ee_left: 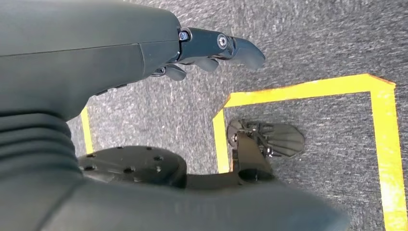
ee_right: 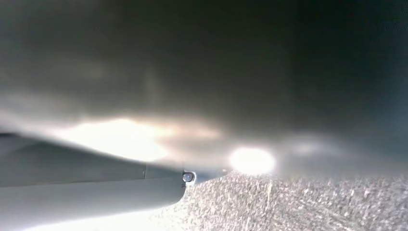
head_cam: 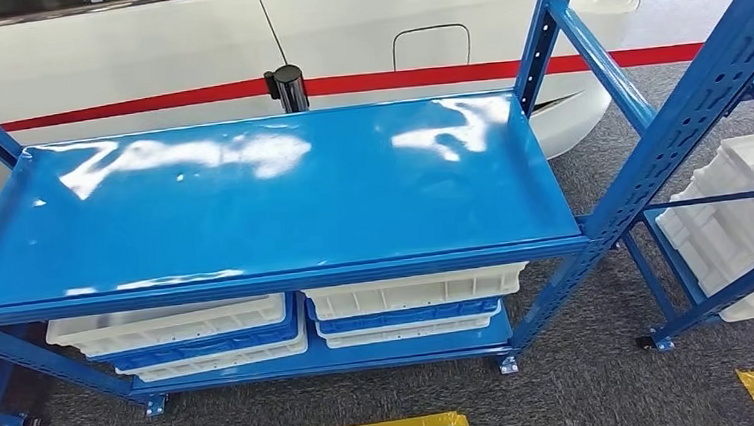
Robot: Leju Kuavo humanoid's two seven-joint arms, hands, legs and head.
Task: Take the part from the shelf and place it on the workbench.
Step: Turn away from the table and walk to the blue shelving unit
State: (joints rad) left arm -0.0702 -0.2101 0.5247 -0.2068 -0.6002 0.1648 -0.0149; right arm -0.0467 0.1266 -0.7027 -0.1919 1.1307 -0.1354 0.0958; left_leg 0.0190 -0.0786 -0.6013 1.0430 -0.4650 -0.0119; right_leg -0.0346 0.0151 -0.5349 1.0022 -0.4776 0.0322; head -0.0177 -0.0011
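Head view looks down on a blue shelf (head_cam: 251,182) whose glossy top level carries nothing I can make out as the part; white trays (head_cam: 414,293) are stacked on the lower level, and more white trays (head_cam: 744,217) sit in the neighbouring rack on the right. If the part is anywhere, it is probably inside one of those trays, ahead of and below the arms, but its long axis cannot be read.

Left wrist view shows the left robot hand (ee_left: 211,53) hanging over grey carpet (ee_left: 312,38) and yellow floor tape (ee_left: 298,90), fingers (ee_left: 245,50) lightly curled and holding nothing.

Right wrist view is blurred and dark; the right robot hand (ee_right: 96,192) shows as a pale cover, and I cannot tell its state. Neither arm looks nearer.
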